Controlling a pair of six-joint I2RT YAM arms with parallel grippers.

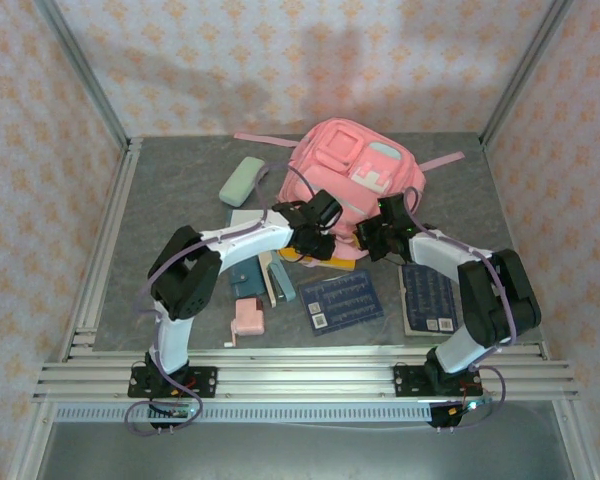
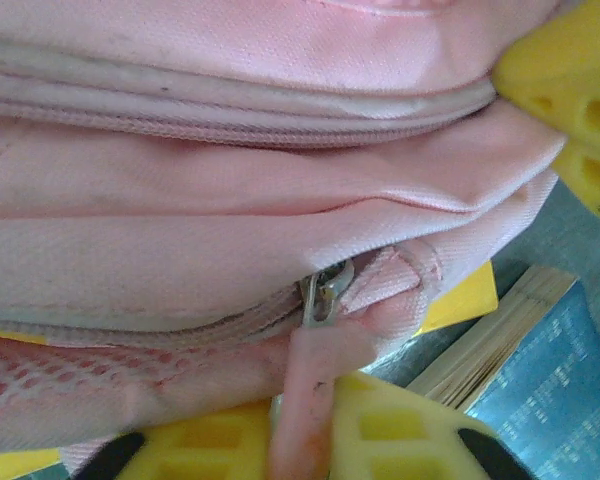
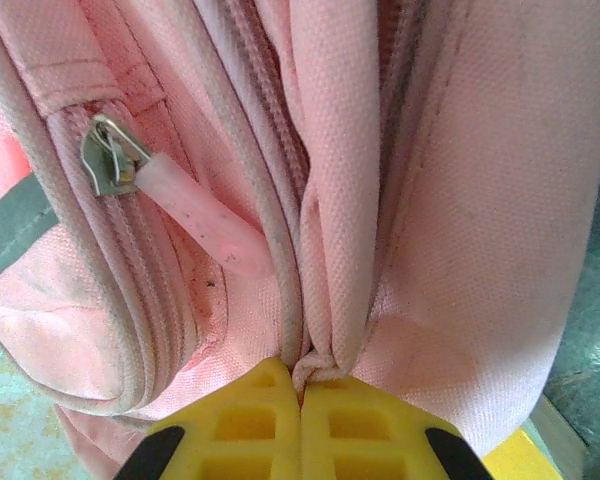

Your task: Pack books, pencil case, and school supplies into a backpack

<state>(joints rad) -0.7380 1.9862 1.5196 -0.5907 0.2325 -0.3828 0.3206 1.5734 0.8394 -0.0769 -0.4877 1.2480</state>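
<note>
The pencil case (image 1: 243, 180) lies on the counter (image 1: 180, 200) left of the backpack (image 1: 355, 165), not yet packed. The left end effector (image 2: 300, 440) pinches the pink zipper pull (image 2: 302, 385) at the backpack's near edge — judged a grip for opening the compartment. The right end effector (image 3: 302, 400) is pressed together on a fold of fabric, apparently bracing the bag against that pull — navy books (image 1: 428, 295) lie beside it.

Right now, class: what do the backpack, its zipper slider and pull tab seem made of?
Backpack: matte woven fabric, weave grain visible. Zipper slider: metal, dull silver gleam. Pull tab: probably soft plastic or rubber, smooth pink, no weave.
</note>
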